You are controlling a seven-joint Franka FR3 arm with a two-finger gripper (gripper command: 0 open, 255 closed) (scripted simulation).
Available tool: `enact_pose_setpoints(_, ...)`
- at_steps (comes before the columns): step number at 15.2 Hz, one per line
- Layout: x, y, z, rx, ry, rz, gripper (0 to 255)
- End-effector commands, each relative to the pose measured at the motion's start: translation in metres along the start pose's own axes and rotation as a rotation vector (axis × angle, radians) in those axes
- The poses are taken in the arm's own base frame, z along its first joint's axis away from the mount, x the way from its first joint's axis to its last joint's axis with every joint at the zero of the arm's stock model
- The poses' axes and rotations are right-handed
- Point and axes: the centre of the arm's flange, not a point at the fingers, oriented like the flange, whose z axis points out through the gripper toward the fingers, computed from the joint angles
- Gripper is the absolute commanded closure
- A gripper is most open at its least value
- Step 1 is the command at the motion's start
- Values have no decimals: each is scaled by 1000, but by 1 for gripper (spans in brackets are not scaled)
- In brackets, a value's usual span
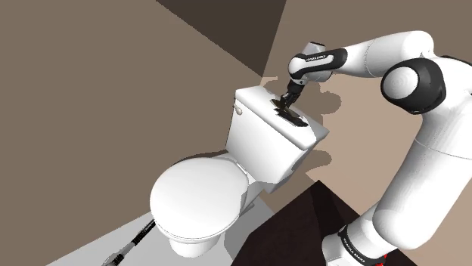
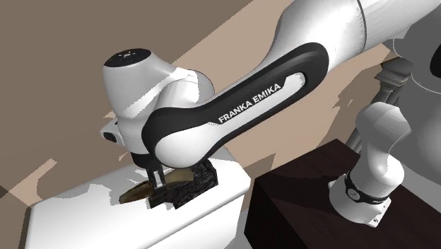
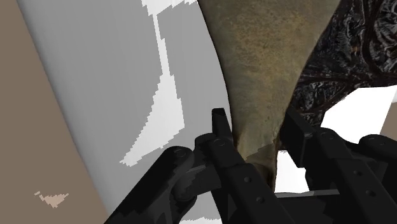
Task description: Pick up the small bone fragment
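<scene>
The pincer [image 3: 256, 119] - half shut - pinches the thin end of the bone fragment [image 3: 267, 63], which looks light, hard and rough.

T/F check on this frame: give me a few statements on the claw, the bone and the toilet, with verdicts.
1. The claw is down at the toilet's tank lid. True.
2. The bowl lid is raised. False: it is down over the bowl.
3. The bone fragment sits between the claw's fingers. True: in the wrist view both fingers meet its narrow end.
4. The bone fragment is plain white. False: it is olive-brown.
5. A dark rough lump lies right beside the bone fragment on the tank lid. True.
</scene>
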Motion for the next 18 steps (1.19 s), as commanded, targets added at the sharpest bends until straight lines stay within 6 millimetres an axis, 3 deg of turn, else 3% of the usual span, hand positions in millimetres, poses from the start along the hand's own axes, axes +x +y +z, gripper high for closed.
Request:
enact_pose_setpoints(1,-1,0,1,0,-2,0,255)
enact_pose_setpoints(16,5,2,-78,0,-2,0,255)
enact_pose_setpoints(18,5,2,-78,0,-2,0,255)
